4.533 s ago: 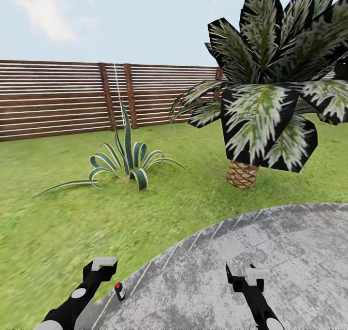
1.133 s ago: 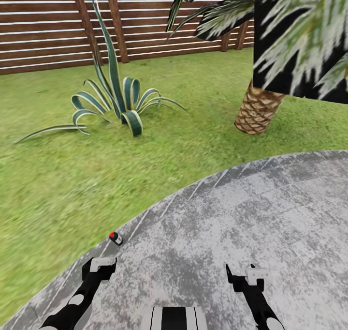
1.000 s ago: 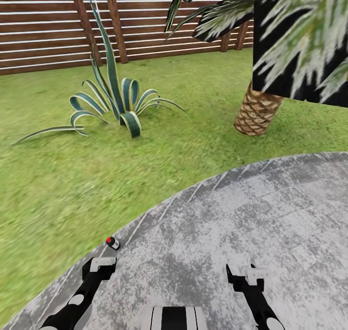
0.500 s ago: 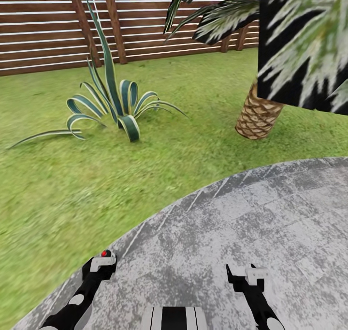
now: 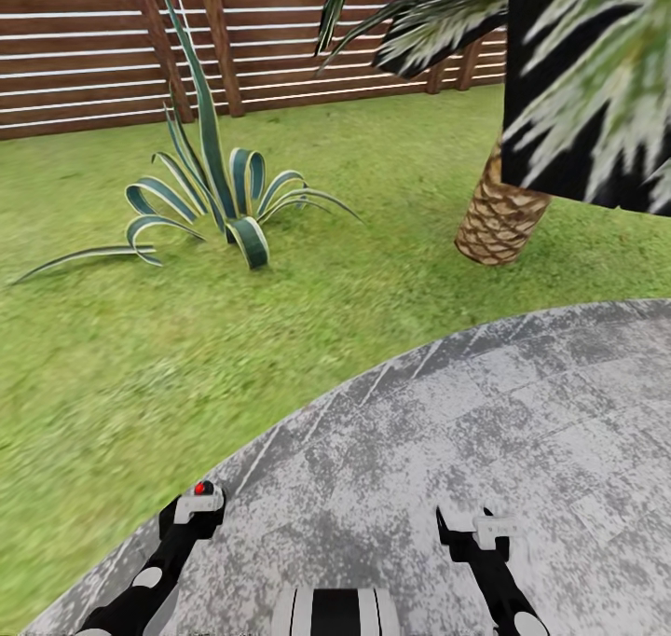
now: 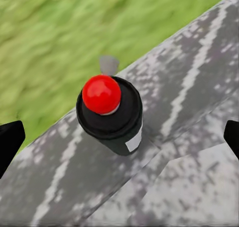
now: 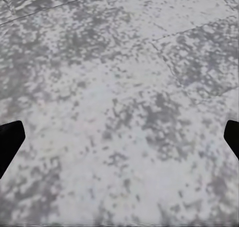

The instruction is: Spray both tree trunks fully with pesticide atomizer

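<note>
We see the atomizer [image 6: 110,114] standing upright on the grey paving [image 5: 485,449], right at its edge beside the lawn [image 5: 140,356], its red tip [image 5: 199,488] poking out just past our left gripper [image 5: 194,510]. That gripper's fingers are spread wide with the bottle between them, untouched. Our right gripper [image 5: 471,529] hangs released over bare stone. Ahead stand a striped plant [image 5: 228,207], a palm trunk [image 5: 499,226] and the fence [image 5: 93,48].

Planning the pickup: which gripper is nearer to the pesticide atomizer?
Left. The left gripper hangs right over the pesticide atomizer, its open fingertips straddling it. The right gripper sits well off to the side above bare stone paving.
</note>
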`<state>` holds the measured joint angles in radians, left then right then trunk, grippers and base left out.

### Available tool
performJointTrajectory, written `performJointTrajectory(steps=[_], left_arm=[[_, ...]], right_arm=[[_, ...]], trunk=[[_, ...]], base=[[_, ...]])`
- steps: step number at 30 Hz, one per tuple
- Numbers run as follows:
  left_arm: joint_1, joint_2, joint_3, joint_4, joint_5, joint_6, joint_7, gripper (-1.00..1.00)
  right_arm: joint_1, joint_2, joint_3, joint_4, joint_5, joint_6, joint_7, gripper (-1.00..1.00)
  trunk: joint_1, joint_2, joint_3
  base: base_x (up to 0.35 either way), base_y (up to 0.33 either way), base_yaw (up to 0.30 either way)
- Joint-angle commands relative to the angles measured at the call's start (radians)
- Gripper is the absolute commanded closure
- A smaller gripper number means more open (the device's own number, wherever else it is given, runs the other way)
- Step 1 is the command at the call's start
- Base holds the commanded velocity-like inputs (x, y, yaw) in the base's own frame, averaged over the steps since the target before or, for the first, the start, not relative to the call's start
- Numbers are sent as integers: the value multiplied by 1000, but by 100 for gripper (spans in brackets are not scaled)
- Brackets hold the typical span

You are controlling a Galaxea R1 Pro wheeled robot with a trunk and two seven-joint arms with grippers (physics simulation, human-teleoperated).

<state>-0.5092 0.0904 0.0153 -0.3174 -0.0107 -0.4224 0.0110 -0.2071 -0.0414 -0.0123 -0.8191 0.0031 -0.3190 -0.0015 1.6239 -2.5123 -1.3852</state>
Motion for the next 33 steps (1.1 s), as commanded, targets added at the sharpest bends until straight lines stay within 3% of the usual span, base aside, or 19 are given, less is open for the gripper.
performJointTrajectory(steps=[1,11,33], left_arm=[[0,0,0,0,0,0,0,-100],[0,2,0,1,0,-2,1,-100],[0,1,0,0,0,-5,1,-100]], right_arm=[[0,0,0,0,0,0,0,-100],[0,0,0,0,0,0,0,-100],[0,0,0,0,0,-1,0,-100]], trunk=[[0,0,-4],[5,-3,-43],[5,-3,-43]], base=[[0,0,0],[0,0,0],[66,25,0]])
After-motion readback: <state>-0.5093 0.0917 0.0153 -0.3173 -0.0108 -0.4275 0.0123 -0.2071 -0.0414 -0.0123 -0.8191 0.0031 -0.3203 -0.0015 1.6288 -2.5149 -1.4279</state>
